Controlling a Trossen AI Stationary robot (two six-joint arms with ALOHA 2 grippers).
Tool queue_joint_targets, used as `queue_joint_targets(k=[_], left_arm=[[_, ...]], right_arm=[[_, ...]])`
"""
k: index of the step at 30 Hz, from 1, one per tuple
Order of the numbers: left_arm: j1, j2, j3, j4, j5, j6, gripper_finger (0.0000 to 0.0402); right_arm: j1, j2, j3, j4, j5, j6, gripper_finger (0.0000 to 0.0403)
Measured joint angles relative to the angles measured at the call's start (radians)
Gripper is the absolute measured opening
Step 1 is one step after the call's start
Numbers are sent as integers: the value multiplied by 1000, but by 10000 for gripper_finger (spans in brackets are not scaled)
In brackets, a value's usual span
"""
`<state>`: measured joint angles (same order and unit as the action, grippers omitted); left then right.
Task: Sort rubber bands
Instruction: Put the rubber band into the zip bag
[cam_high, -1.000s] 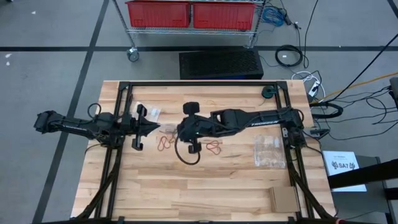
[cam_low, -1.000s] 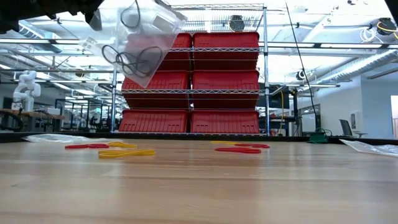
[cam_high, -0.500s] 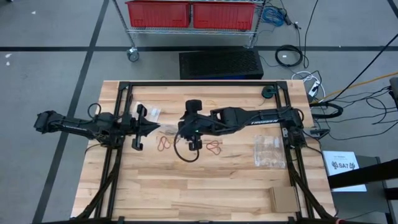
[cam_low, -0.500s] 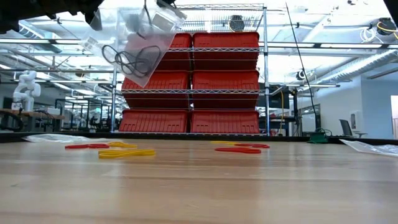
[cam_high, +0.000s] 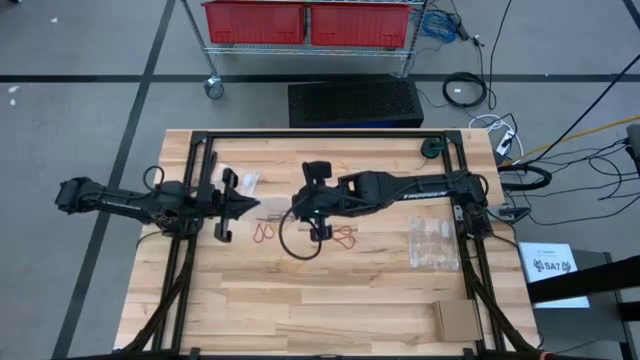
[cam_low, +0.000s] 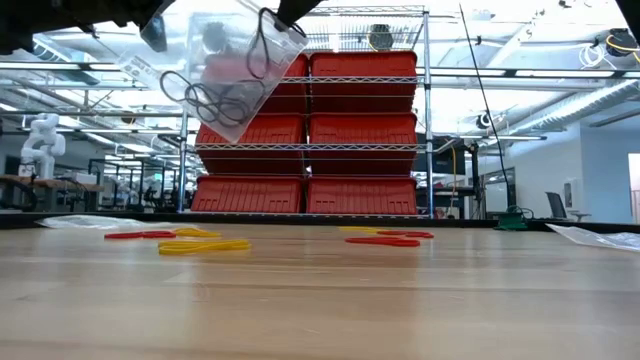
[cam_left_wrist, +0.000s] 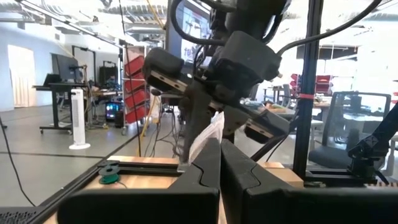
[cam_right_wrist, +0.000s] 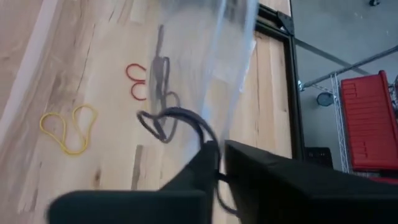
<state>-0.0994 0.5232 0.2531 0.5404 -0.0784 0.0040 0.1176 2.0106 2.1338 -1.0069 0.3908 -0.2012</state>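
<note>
The left gripper (cam_high: 252, 207) is clamped on a clear bag (cam_low: 225, 75) of black rubber bands (cam_low: 210, 98). Red and yellow bands (cam_high: 265, 231) are strewn on the wooden table (cam_high: 330, 310). The right gripper (cam_high: 296, 209) is pinched on a black band. Red bins (cam_low: 362, 125) are shelved behind.

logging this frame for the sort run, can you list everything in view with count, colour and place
clear bag: one, held up in the air over the table's middle, black bands inside
loose rubber bands: several, red and yellow, on the table under the arms
spare clear bags: a few, right part of the table
table: one, light wood
red bins: several, on a wire rack behind the table
left pincer: shut on the clear bag
right pincer: shut, black band at its tips, at the bag's mouth
</note>
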Motion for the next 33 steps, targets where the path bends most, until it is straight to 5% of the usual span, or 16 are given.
queue_joint_targets(k=[10,33], left_arm=[[0,0,0,-7,0,0,0],[32,36,0,-30,-8,2,0]], right_arm=[[16,0,0,2,84,-25,3],[63,-101,0,86,82,-27,0]])
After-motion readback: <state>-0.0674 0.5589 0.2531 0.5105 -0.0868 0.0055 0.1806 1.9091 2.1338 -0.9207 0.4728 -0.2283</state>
